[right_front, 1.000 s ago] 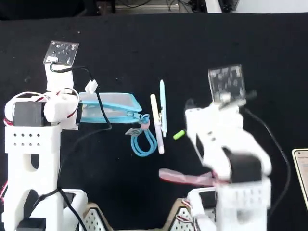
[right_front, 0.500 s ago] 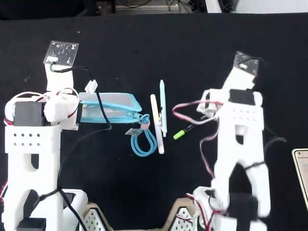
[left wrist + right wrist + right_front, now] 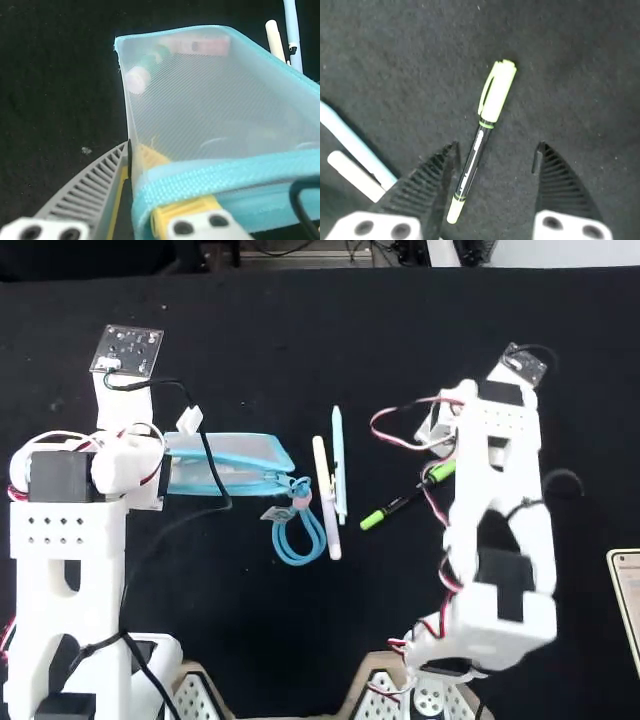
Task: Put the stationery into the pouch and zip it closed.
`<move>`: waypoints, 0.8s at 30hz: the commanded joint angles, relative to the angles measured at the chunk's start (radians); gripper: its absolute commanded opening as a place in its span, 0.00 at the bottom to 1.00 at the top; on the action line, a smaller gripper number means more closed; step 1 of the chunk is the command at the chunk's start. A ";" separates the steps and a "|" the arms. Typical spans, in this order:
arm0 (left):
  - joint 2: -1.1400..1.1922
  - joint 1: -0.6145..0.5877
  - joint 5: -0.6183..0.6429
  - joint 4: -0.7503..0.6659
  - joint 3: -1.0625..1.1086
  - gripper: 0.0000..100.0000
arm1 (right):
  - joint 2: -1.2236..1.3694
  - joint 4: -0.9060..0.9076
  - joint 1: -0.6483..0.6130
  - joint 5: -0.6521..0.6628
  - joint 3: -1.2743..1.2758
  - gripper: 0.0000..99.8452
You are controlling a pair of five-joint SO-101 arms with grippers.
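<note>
The teal mesh pouch (image 3: pixel 232 466) is held up over the black table, and my left gripper (image 3: pixel 131 165) is shut on its end edge. Through the mesh a pink item (image 3: pixel 200 46) and a green-and-white item (image 3: pixel 142 75) show inside. Right of the pouch lie a white pen (image 3: pixel 325 502) and a light blue pen (image 3: pixel 338 462) side by side. Further right is a black pen with a yellow-green cap (image 3: pixel 396 504). My right gripper (image 3: pixel 496 146) hangs open above this pen (image 3: pixel 481 135), one finger on each side, not touching it.
A blue loop strap (image 3: pixel 298 536) trails from the pouch's zipper end toward the front. A white card (image 3: pixel 626 590) sits at the table's right edge. The right arm (image 3: pixel 495 480) stretches over the table's right half. Black cloth (image 3: pixel 300 340) covers the far side.
The right arm has come down and stretched out over the yellow-green pen, uncovering most of it. The left arm and pouch have stayed still.
</note>
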 commanded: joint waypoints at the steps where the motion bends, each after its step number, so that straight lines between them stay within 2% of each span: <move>1: 0.000 0.013 0.008 0.002 -0.018 0.03 | 0.053 -0.012 0.015 -0.021 -0.104 0.23; 6: 0.000 0.013 0.008 0.002 -0.016 0.03 | 0.134 -0.012 0.055 -0.110 -0.154 0.23; 16: 0.000 0.013 0.008 0.002 -0.016 0.03 | 0.300 -0.012 0.063 -0.107 -0.259 0.22; 18: 0.000 0.013 0.008 0.002 -0.016 0.03 | 0.318 -0.012 0.063 -0.052 -0.275 0.16; 21: 0.000 0.013 0.008 0.002 -0.016 0.03 | 0.325 -0.012 0.063 0.103 -0.292 0.00; 22: 0.000 0.013 0.008 0.002 -0.016 0.03 | 0.325 0.003 0.061 0.158 -0.294 0.03; 24: 0.000 0.013 0.008 0.002 -0.016 0.03 | 0.320 0.041 0.061 0.239 -0.309 0.02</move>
